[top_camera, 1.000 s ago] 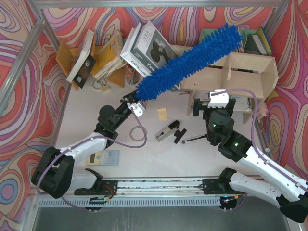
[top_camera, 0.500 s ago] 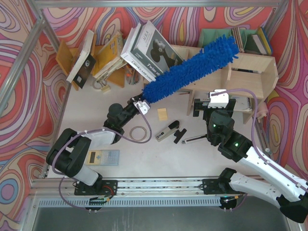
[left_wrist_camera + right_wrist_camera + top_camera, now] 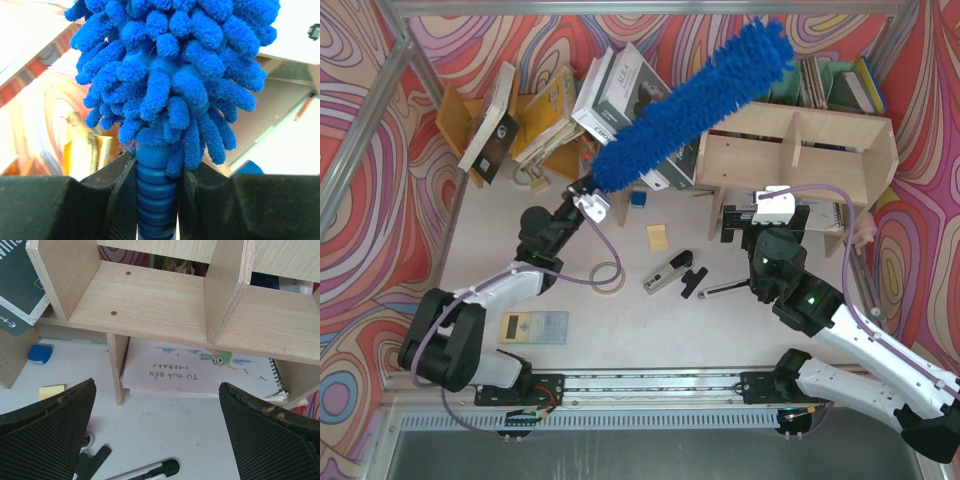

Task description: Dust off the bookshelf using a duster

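The duster (image 3: 685,110) is a long fluffy bright-blue head that slants from near the tilted books up to the far wall, its tip above the back left of the bookshelf (image 3: 820,150). My left gripper (image 3: 588,203) is shut on its ribbed blue handle (image 3: 156,200), and the fluffy head (image 3: 175,75) fills the left wrist view. The pale plywood bookshelf (image 3: 150,300) stands at the right with upright dividers. My right gripper (image 3: 760,215) is open and empty, raised in front of the shelf, and in its wrist view (image 3: 160,440) it hangs above bare table.
An orange-brown rack of tilted books (image 3: 520,120) and a large leaning book (image 3: 630,100) stand at back left. A spiral notebook (image 3: 200,370) lies under the shelf. On the table lie a stapler (image 3: 665,275), a silver rod with a black clip (image 3: 720,288), a yellow note (image 3: 658,237) and a calculator (image 3: 535,327).
The duster has swung from across the shelf's top left up and back toward the far wall. My left gripper moved left and away with it. The right arm has not moved.
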Robot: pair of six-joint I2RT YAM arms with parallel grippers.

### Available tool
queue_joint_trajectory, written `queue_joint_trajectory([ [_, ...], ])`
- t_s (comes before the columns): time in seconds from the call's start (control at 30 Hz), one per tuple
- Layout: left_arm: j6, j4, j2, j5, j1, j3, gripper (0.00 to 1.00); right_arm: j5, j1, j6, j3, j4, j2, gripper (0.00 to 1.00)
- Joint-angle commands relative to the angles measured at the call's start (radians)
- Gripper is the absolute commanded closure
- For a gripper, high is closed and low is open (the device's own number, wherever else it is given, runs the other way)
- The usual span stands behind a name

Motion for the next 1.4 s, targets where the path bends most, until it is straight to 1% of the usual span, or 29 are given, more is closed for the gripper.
queue_joint_trajectory([
  [0.0,-0.050,0.034,-0.077,-0.005,0.063,0.017,1.00,0.004,0.000,0.013,0.020,-0.008,-0.007,0.01],
  [0.17,-0.046,-0.009,-0.134,0.006,0.116,0.011,1.00,0.002,0.001,0.015,0.019,-0.008,-0.003,0.01],
  [0.27,-0.033,-0.039,-0.145,0.018,0.119,0.010,1.00,0.002,0.001,0.016,0.020,-0.007,-0.002,0.01],
  [0.37,-0.066,-0.032,-0.143,0.056,0.117,0.002,1.00,0.002,0.001,0.013,0.020,-0.005,0.001,0.01],
  [0.4,-0.072,-0.032,-0.140,0.061,0.111,-0.002,1.00,0.002,0.001,0.013,0.020,-0.005,0.004,0.01],
  [0.53,0.018,-0.092,-0.107,0.031,0.026,-0.013,1.00,0.002,0.001,0.011,0.021,-0.004,0.009,0.01],
  [0.63,-0.002,-0.033,-0.070,0.026,-0.010,-0.040,1.00,0.003,0.001,0.008,0.021,-0.002,0.011,0.01],
  [0.87,-0.020,0.037,0.010,-0.012,-0.076,-0.079,1.00,0.004,0.000,0.002,0.021,0.001,0.009,0.01],
  [0.97,-0.017,0.043,0.039,-0.022,-0.103,-0.084,1.00,0.003,0.000,0.002,0.020,0.005,0.008,0.01],
  [1.17,-0.012,0.061,0.070,-0.038,-0.125,-0.096,1.00,0.000,0.000,0.006,0.020,0.002,0.008,0.01],
  [1.27,0.013,0.060,0.045,-0.065,-0.125,-0.101,1.00,0.002,0.001,0.004,0.020,0.001,0.006,0.01],
  [1.37,0.043,0.014,0.001,-0.078,-0.123,-0.085,1.00,0.002,0.001,0.005,0.020,-0.001,0.005,0.01],
])
